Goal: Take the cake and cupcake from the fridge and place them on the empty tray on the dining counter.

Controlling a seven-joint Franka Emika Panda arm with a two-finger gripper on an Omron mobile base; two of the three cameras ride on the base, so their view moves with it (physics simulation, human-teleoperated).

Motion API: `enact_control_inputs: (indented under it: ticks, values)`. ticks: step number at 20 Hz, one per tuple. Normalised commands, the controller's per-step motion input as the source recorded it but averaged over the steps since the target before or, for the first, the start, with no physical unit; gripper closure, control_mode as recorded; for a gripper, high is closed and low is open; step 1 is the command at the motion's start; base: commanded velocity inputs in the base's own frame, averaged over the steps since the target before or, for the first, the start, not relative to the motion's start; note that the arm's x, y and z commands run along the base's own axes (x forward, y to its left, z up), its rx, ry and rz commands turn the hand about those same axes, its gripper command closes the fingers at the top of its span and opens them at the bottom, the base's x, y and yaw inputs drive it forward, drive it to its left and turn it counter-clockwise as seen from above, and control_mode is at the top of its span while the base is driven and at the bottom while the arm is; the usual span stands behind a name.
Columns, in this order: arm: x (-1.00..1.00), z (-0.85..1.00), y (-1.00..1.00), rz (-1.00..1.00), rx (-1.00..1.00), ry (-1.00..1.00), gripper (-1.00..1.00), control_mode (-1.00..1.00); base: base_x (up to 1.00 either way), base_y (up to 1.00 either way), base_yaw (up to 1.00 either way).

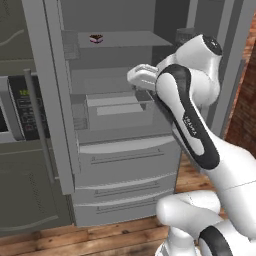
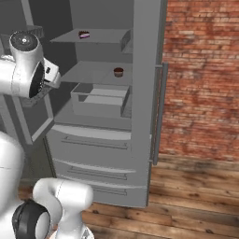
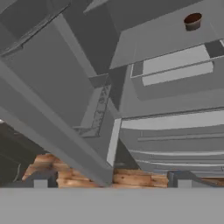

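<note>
On your far left in the left base view, a dark microwave (image 1: pixel 15 107) sits in the cabinet beside the fridge (image 1: pixel 125 165), whose doors stand open. Next along, on the fridge's top shelf (image 1: pixel 125 39), you see the cake (image 1: pixel 96 38), a small pink-sided slice with a dark top, toward the shelf's left end. Further right, the white arm reaches up in front of the fridge's open interior, at about the height of the middle shelf.

In the right base view, the cake (image 2: pixel 84 34) is again on the top shelf, and the cupcake (image 2: pixel 118 72) stands one shelf lower, above a clear drawer (image 2: pixel 100 100). A brick wall (image 2: pixel 200 79) fills your right.

In the hand view, the tool (image 3: pixel 109 181) has its fingers spread wide and holds nothing; the cupcake (image 3: pixel 192 21) sits far off at upper right.
</note>
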Motion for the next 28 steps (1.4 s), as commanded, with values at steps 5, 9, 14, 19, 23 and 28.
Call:
enact_control_inputs:
  ticks: [5,9,14,19,23,28]
  values:
    - [-0.83,0.00,-0.61,0.00,-0.16,-0.16,-1.00,-1.00,0.00,0.00,0.00]
    - [-0.78,0.03,-0.21,-0.01,-0.16,-0.47,-1.00,-1.00,0.00,0.00,0.00]
    - [-0.70,0.09,-0.05,-0.08,-0.08,-0.51,-1.00,-1.00,0.00,0.00,0.00]
    - [-0.39,0.35,-0.03,-0.12,-0.02,-0.11,-1.00,-1.00,0.00,0.00,0.00]
    - [-0.68,0.40,-0.16,-0.05,0.00,-0.01,-1.00,-1.00,0.00,0.00,0.00]
    - [-0.65,0.44,-0.21,-0.07,0.01,0.00,-1.00,-1.00,0.00,0.00,0.00]
